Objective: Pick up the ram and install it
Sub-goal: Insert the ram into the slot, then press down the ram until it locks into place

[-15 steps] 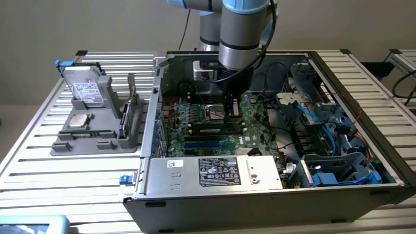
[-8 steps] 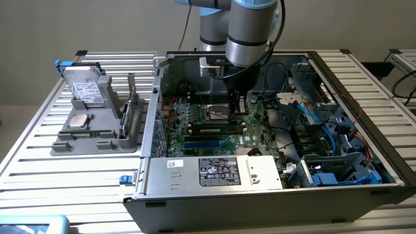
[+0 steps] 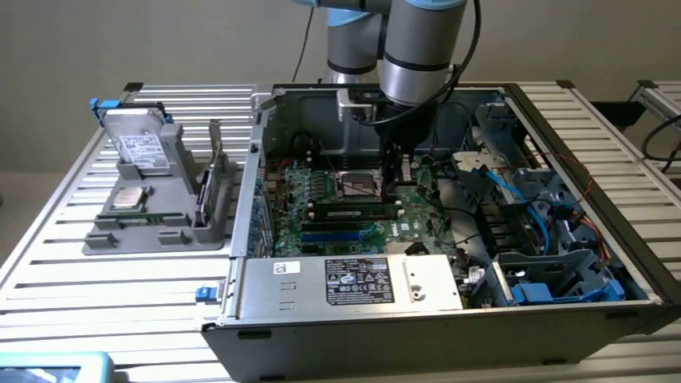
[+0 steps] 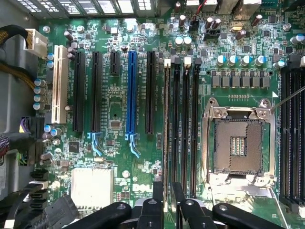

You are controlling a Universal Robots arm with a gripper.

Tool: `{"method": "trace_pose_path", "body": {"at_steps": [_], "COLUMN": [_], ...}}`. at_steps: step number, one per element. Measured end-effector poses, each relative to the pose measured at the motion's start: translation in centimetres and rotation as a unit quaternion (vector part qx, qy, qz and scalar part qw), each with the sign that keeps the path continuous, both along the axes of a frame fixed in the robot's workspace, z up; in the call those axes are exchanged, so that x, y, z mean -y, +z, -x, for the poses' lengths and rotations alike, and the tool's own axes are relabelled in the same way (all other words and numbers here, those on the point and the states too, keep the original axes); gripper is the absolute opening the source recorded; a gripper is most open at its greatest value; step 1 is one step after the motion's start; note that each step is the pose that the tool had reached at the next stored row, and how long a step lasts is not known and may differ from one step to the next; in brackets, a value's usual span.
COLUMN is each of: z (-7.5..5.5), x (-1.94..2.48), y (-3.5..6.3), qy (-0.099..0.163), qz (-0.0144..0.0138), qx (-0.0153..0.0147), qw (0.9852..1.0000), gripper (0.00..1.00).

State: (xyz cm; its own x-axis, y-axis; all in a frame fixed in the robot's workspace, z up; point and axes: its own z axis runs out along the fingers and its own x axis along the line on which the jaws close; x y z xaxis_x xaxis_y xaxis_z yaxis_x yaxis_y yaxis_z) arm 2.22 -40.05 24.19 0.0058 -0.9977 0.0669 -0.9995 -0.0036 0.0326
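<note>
The ram, a slim green stick with a white label, stands on edge in a slot of the motherboard inside the open computer case. The wrist view looks straight down on the ram, a thin edge-on strip in the first of several black slots beside the processor socket. My gripper hangs over the end of the stick towards the exterior view's right. Its black fingers stand a little apart, in line with the stick, and the gripper holds nothing that I can see.
The case wall and a drive cage with blue and red cables close in the board. The power supply lies at the front. A grey fixture outside the case holds a hard drive and a silver chip.
</note>
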Motion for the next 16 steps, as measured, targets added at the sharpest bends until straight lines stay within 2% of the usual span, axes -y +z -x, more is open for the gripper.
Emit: {"method": "trace_pose_path", "body": {"at_steps": [11, 13, 14, 16], "z": [0.00, 0.00, 0.00, 0.00], "x": [0.00, 0.00, 0.00, 0.00], "y": [0.01, 0.01, 0.01, 0.01], "qy": [0.000, 0.000, 0.000, 0.000], "qz": [0.0001, 0.0001, 0.0001, 0.0001], "qx": [0.0000, 0.0000, 0.0000, 0.0000], "qw": [1.0000, 1.0000, 1.0000, 1.0000], "gripper": [0.22, 0.20, 0.13, 0.11]}}
